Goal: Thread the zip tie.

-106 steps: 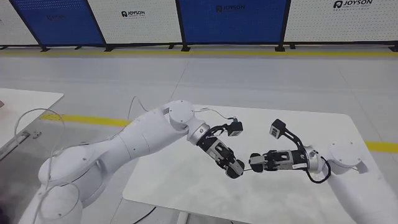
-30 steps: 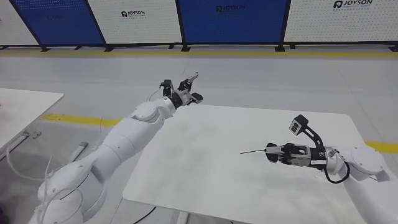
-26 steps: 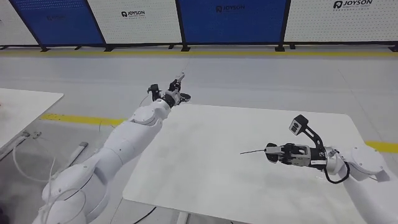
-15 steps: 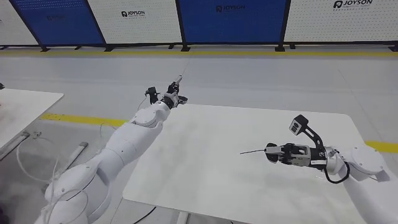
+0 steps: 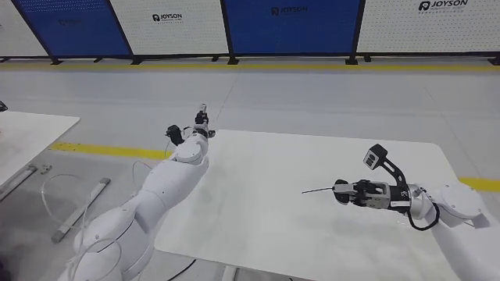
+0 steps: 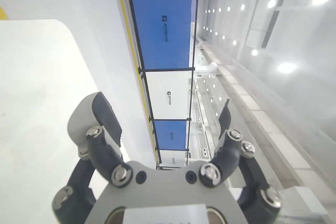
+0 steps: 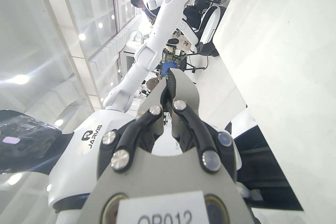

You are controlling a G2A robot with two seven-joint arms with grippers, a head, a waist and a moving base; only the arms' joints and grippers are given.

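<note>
A thin black zip tie (image 5: 316, 191) sticks out level over the white table (image 5: 258, 203), pointing toward the table's left side. My right gripper (image 5: 337, 190) is shut on its end, high over the right half of the table. In the right wrist view the right gripper (image 7: 169, 78) has its fingers pressed together; the tie itself is hard to make out there. My left gripper (image 5: 201, 117) sits at the table's far left corner, well away from the tie. In the left wrist view the left gripper (image 6: 168, 114) stands open with nothing between its fingers (image 6: 107, 117).
The rounded corner of the table (image 6: 31, 64) lies beside the left gripper. A second white table (image 5: 23, 133) stands off to the left across a gap of floor. Blue and white panels (image 5: 289, 12) line the back.
The left arm has swung away from the right gripper at mid-table out to the far left corner, and in the last second drew back a little. The right arm and tie held still.
</note>
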